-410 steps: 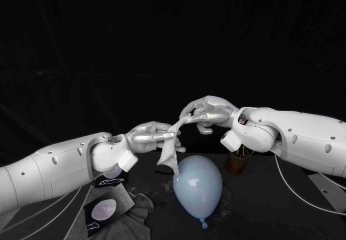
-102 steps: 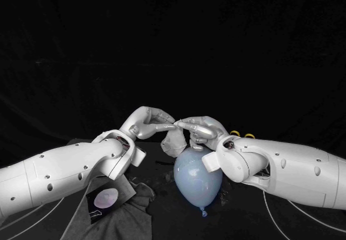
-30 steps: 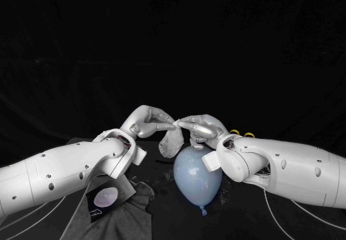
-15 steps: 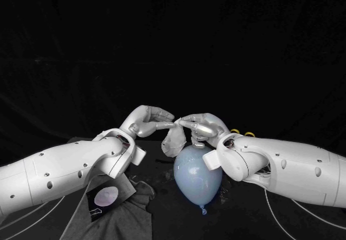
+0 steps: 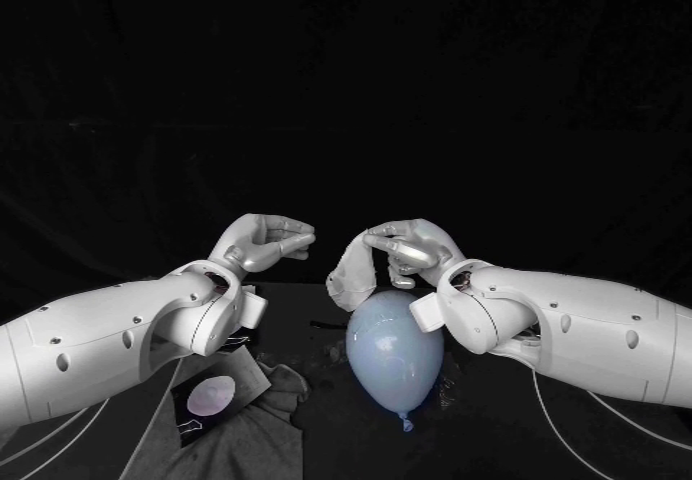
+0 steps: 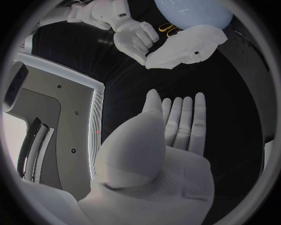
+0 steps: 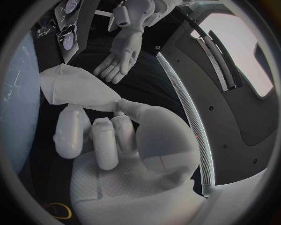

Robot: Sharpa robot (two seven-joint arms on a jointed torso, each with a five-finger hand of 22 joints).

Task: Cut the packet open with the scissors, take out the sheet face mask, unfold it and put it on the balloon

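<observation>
A pale blue balloon (image 5: 392, 350) lies on the black table, knot toward me. My right hand (image 5: 404, 245) hovers over its far end and pinches the white sheet mask (image 5: 351, 275), which hangs folded against the balloon's top. In the right wrist view the mask (image 7: 76, 86) trails from the pinching fingers (image 7: 126, 112) beside the balloon (image 7: 18, 103). My left hand (image 5: 267, 240) is raised to the left of the mask, apart from it; its fingers (image 6: 184, 117) are stretched out and hold nothing. The left wrist view shows the right hand (image 6: 135, 40) with the mask (image 6: 187, 47).
The cut packet (image 5: 212, 395) lies on a grey cloth (image 5: 253, 435) at the near left, under my left arm. Yellow scissor handles (image 6: 168, 29) show behind the right hand, near the balloon (image 6: 193, 11).
My left hand has let go of the mask and drawn away to the left. The mask now hangs from the right hand alone, still over the balloon's far end.
</observation>
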